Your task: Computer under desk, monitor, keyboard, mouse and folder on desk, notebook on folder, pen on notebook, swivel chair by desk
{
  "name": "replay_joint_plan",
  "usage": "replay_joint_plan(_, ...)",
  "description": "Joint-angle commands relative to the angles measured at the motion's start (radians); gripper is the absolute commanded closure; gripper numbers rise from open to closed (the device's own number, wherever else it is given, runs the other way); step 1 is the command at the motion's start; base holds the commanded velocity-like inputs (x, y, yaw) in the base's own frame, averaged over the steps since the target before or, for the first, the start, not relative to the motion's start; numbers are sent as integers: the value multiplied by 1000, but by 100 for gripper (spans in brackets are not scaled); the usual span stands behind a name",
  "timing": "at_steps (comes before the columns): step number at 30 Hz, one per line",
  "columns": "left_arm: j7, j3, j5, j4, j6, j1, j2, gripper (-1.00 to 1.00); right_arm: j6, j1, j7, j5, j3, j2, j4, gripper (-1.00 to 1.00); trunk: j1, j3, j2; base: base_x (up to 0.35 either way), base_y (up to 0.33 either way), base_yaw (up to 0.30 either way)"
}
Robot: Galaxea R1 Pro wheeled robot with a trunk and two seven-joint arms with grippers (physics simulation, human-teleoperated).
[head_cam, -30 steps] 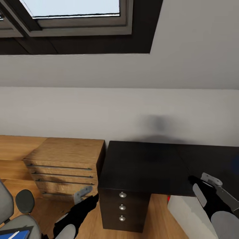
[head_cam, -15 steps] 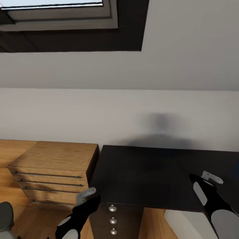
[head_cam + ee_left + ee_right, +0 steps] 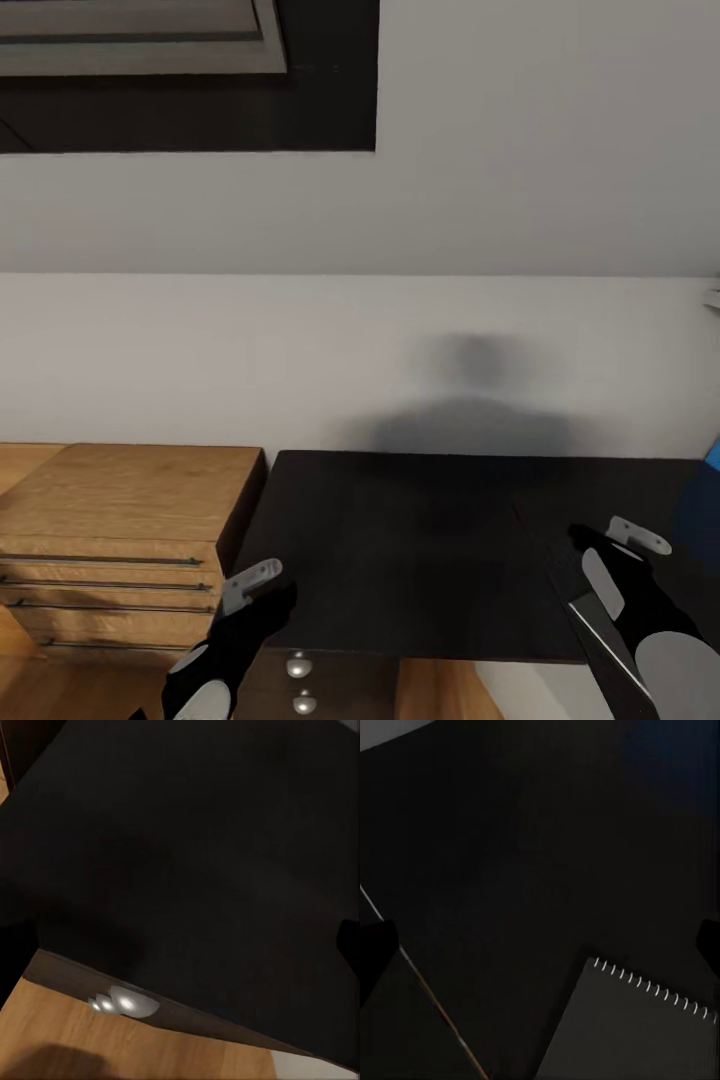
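Up at the far left, a dark-framed skylight (image 3: 180, 90) set into the sloping pale wall (image 3: 400, 330). Below it, a wooden drawer chest (image 3: 120, 540) with thin bar handles, standing just beside the left edge of the bench (image 3: 420, 550). Between chest and bench, near the bench's front left corner, the left end effector (image 3: 255, 590) on its black arm, hovering off the front edge above the drawers. Seen from its own wrist camera, dark fingertips (image 3: 349, 941) far out at the sides, so spread wide with nothing held. Under that front edge, round silver knobs (image 3: 298, 665) in a column on the black drawer front, with wood plank floor (image 3: 67, 1042) beneath.

Across the middle, bare black bench top reaching back to the wall, a soft grey shadow on the wall above its rear edge.

Further right, the right end effector (image 3: 625, 555) poised over the bench top near the front edge, likewise spread wide and empty, its fingertips (image 3: 709, 939) at the sides of its wrist view. Just ahead of it there, a notebook (image 3: 630, 1031) with a dark cover and pale spiral binding, lying flat on the bench top. Beside it, a thin pale line (image 3: 435, 1009) across the surface; cannot tell what. At the far right rear corner, a sliver of something blue (image 3: 712, 462), too little to identify.
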Motion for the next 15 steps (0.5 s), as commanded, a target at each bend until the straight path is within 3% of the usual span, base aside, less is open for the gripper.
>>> replay_joint_plan(1, 6, 0, 3, -1, 4, -1, 1, -100, 5, 0, -5, -22, 1, 0, -3, -100, 0, -2, -1, 5, -7, -30)
replay_joint_plan(9, 6, 42, 5, -1, 4, -1, 0, -100, 5, 0, -4, -37, 1, 0, -3, -100, 0, -1, -1, 2, -1, -6)
replay_joint_plan(15, 5, 42, 5, -1, 4, -2, -1, -100, 5, 0, -4, -40, 1, 0, -3, -100, 0, -1, -1, 197, 0, -21)
